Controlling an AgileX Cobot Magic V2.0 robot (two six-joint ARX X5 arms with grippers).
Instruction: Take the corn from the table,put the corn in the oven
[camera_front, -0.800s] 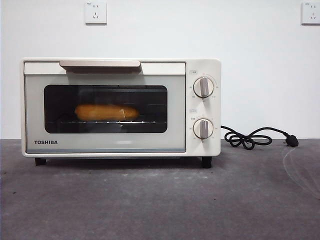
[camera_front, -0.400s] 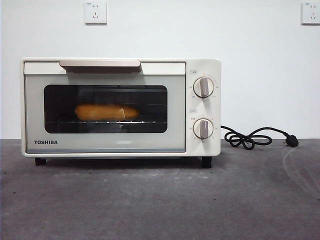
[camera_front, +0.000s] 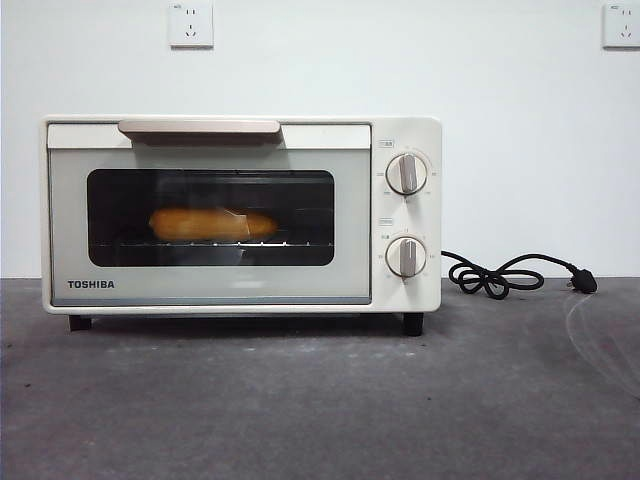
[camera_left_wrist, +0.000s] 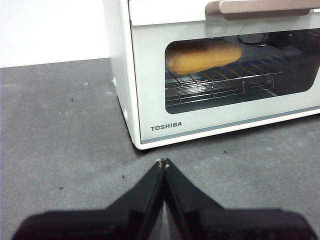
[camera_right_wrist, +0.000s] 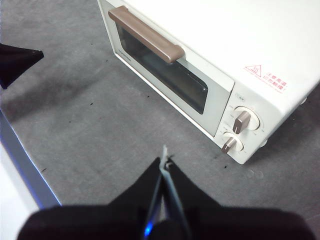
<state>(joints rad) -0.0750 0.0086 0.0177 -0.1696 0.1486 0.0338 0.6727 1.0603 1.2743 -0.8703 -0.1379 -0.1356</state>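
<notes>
- Evidently the corn (camera_front: 213, 224) already lies inside the oven (camera_front: 240, 215), on the wire rack behind the dark glass, and the door looks shut with its beige handle (camera_front: 200, 127) up at the top edge.
- My left claw (camera_left_wrist: 163, 163) holds nothing; its two jaws are pressed together to a point, hanging over bare worktop (camera_front: 320, 400) just out from the oven's TOSHIBA corner.
- My right claw (camera_right_wrist: 164, 161) is likewise pinched closed and empty, higher up, looking down across the door and the two knobs (camera_right_wrist: 237, 131).
- From my left claw, taking straight ahead as 12 o'clock, the corn sits at roughly 1 o'clock, beyond the glass; from my right claw the window is about 12 o'clock, and the cob itself is not visible through it from there.
- In the front view the cob's long axis runs 9 o'clock to 3 o'clock, parallel to the door, sitting around the middle of the window.
- My left claw is the nearer of the two to the corn, though the closed door stands between us.
- I judge the task complete or all but complete: nothing of the corn remains on the worktop, and any further move would only be drawing both arms clear.
- A black cord (camera_front: 510, 273) lies coiled at the oven's 3 o'clock side, well apart from either claw.
</notes>
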